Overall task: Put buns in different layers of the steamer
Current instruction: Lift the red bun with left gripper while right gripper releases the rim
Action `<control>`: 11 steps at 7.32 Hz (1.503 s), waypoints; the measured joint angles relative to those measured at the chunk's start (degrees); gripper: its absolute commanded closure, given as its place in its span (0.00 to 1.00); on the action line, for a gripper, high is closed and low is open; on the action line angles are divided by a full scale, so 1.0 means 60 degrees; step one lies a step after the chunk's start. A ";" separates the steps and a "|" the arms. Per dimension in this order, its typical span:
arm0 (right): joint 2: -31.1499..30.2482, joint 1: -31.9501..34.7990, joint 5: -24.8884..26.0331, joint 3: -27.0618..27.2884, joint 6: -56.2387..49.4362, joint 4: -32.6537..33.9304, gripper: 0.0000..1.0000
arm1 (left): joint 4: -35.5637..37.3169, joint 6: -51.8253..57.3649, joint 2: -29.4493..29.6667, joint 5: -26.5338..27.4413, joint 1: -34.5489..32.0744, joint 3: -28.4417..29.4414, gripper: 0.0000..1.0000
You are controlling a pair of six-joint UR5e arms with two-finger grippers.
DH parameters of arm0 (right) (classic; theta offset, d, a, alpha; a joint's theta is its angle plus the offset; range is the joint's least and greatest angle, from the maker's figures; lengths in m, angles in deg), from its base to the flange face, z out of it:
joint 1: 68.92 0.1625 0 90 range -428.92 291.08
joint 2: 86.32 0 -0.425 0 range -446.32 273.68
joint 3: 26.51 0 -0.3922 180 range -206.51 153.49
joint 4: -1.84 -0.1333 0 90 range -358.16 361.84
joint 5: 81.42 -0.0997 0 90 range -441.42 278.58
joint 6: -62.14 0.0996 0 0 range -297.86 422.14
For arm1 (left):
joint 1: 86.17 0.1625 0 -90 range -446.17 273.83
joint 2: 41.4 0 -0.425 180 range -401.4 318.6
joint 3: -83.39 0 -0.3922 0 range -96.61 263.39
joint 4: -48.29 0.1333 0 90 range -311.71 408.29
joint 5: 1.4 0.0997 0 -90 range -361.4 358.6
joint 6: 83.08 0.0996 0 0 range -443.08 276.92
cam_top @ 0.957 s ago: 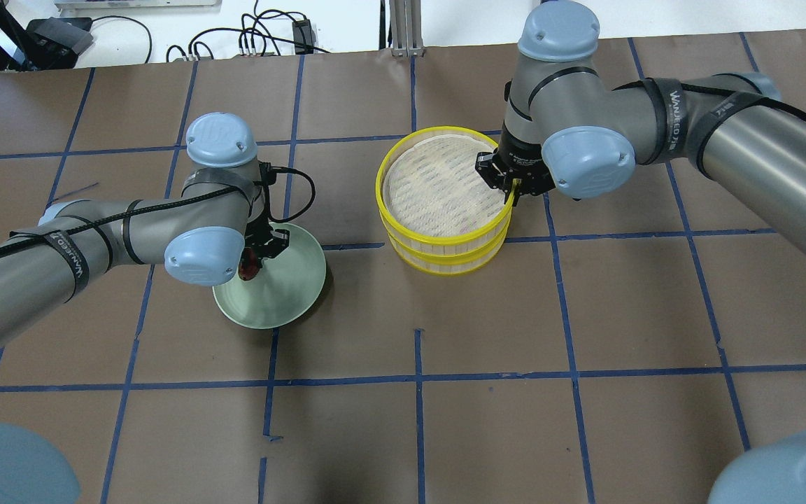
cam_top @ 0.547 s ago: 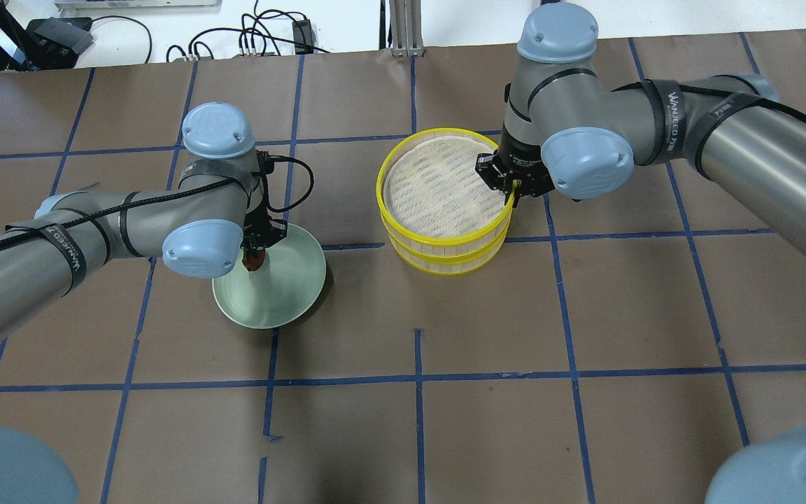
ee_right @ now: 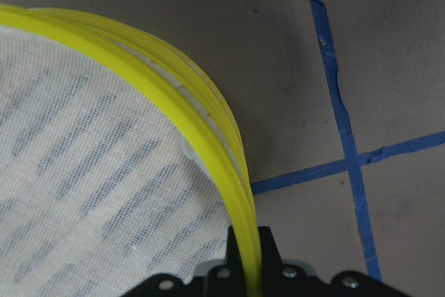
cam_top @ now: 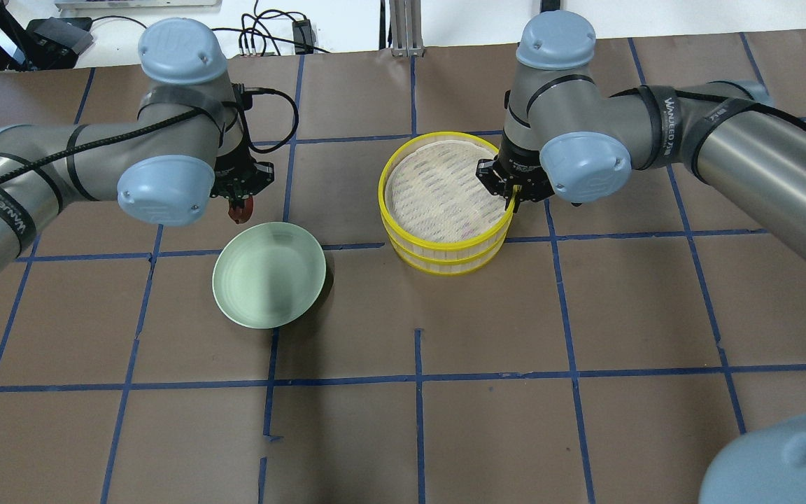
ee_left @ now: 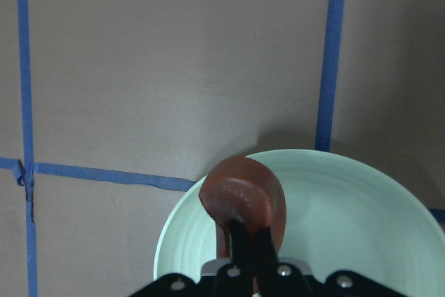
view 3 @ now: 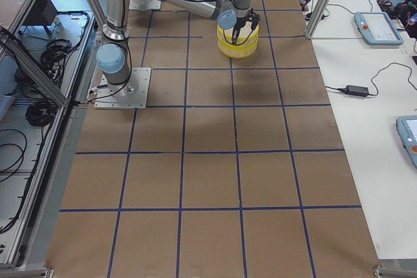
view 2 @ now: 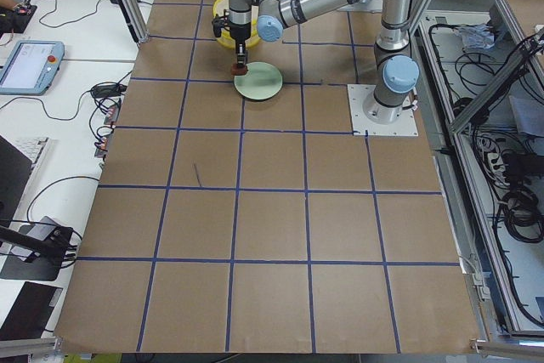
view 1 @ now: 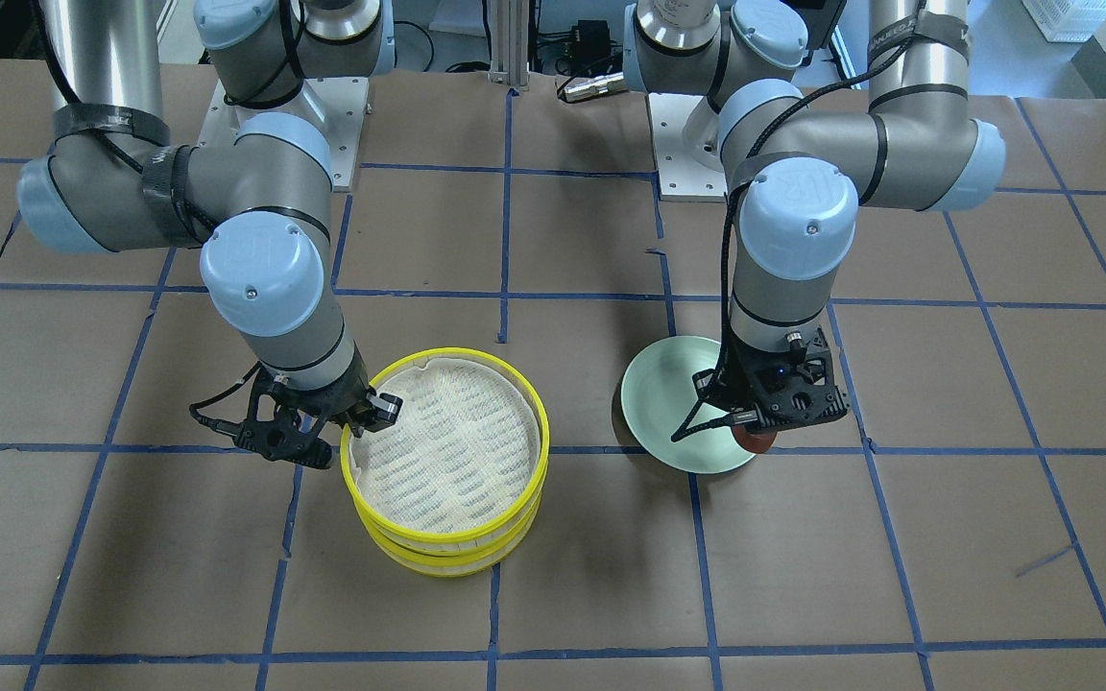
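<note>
table (cam_top: pixel 585 308): brown covering, blue tape grid
plate (cam_top: pixel 269 283): pale green, on the robot's left half
steamer layers (cam_top: pixel 445 246): two yellow-rimmed trays, stacked, apart from the plate

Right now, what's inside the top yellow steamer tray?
Only its cream mesh liner shows inside the top tray; no bun lies there. The bottom tray is covered by it, so whatever is inside that one is hidden.
</note>
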 measured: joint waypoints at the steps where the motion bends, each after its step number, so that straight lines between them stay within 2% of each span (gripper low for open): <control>1: 0.0001 -0.0003 0.0001 -0.0007 -0.0002 0.0069 0.90 | -0.0409 -0.0253 -0.0010 -0.0391 -0.0009 0.0411 0.89; 3: 0.0006 -0.0004 0.0000 0.0011 0.0003 0.0130 0.87 | -0.1007 -0.0676 0.0057 -0.0740 -0.0167 0.0927 0.89; 5: 0.0013 0.0001 0.0012 0.0046 -0.0002 0.0156 0.69 | -0.1267 -0.1304 0.0083 -0.0815 -0.0536 0.1156 0.89; 7: 0.0016 -0.0009 0.0039 0.0054 -0.0011 0.0163 0.65 | -0.1413 -0.2133 0.0081 -0.0862 -0.0935 0.1270 0.88; 8: 0.0022 -0.0041 0.0042 0.0054 -0.0016 0.0164 0.08 | -0.1454 -0.2474 0.0083 -0.0908 -0.1061 0.1314 0.88; 9: 0.0026 -0.0067 0.0049 0.0059 -0.0023 0.0162 0.00 | -0.1467 -0.2832 0.0087 -0.1135 -0.1150 0.1347 0.88; 11: -0.0057 -0.0142 0.0033 -0.0188 -0.0114 0.0095 0.00 | -0.1421 -0.4012 0.0106 -0.2203 -0.1287 0.1506 0.87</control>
